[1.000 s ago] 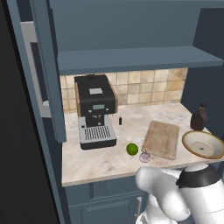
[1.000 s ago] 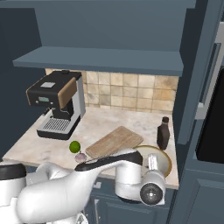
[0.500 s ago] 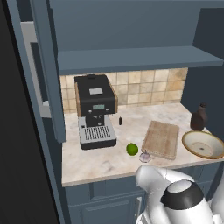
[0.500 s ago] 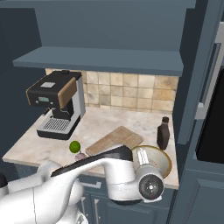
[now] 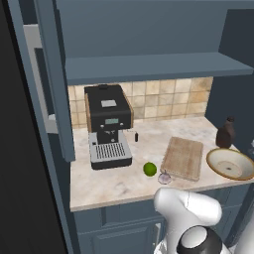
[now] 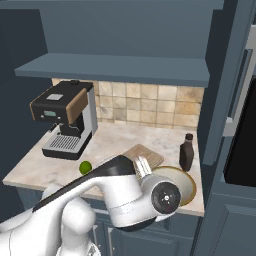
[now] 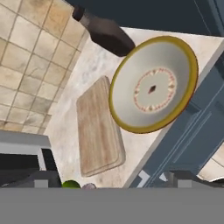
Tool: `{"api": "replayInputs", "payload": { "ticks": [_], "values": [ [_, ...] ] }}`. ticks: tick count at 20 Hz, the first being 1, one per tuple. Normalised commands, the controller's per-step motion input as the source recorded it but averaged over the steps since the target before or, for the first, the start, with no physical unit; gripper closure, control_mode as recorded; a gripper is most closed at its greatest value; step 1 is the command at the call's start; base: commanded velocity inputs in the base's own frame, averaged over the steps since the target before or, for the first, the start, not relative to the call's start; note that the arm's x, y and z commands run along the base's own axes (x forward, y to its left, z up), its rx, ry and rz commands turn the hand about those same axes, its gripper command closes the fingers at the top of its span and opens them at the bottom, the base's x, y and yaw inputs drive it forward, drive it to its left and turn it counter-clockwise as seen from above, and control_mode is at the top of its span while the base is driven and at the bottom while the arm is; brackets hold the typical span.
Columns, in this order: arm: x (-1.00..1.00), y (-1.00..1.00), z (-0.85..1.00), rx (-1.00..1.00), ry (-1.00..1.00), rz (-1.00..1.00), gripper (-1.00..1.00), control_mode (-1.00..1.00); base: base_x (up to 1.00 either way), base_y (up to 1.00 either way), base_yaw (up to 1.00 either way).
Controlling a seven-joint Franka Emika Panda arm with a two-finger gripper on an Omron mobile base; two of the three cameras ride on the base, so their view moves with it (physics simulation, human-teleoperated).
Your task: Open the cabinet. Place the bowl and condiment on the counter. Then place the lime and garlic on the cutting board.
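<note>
**Hidden or cut off.** In the hand view, cut by the lower edge: lime and garlic, each reduced to a sliver. In the right base view, masked by the white arm: near corner of the cutting board and left half of the bowl. In the left base view, cropped at the right edge: bowl rim. Label detail on the condiment too small to read.

**Change since the earlier frames.** Arm swung: dark-capped joint now at bottom centre-right of the left base view, wrist joint higher in the right base view and covering more of the cutting board. Positions on the bench unchanged.

**Layout, left to right (left base view).** Cabinet open, door standing at the left, blue shelf bare. Coffee machine against the tiles. Lime on the bench, well clear of the machine. Garlic just beside the lime, at the board's near-left corner, off the board. Cutting board flat, nothing on it. Bowl upright just right of the board. Condiment upright behind the bowl.

**End effector**. Released, tips spread wide, grasping nothing, looking down on bowl, condiment and board.
</note>
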Motion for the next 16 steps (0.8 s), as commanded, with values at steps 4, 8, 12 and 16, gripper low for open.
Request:
{"api": "replayInputs", "payload": {
  "ticks": [4, 8, 12, 16],
  "values": [
    [-0.03, 0.52, 0.54, -0.03, 0.00, 0.13, -1.00, -1.00, 0.00, 0.00, 0.00],
    [0.00, 0.54, 0.34, -0.05, 0.00, 0.07, -1.00, -1.00, 0.00, 0.00, 0.00],
    [0.00, 0.55, 0.21, -0.07, 0.00, 0.03, -1.00, -1.00, 0.00, 0.00, 0.00],
    [0.00, 0.68, 0.11, -0.10, 0.00, 0.01, -1.00, -1.00, 0.00, 0.00, 0.00]
  ]
}}
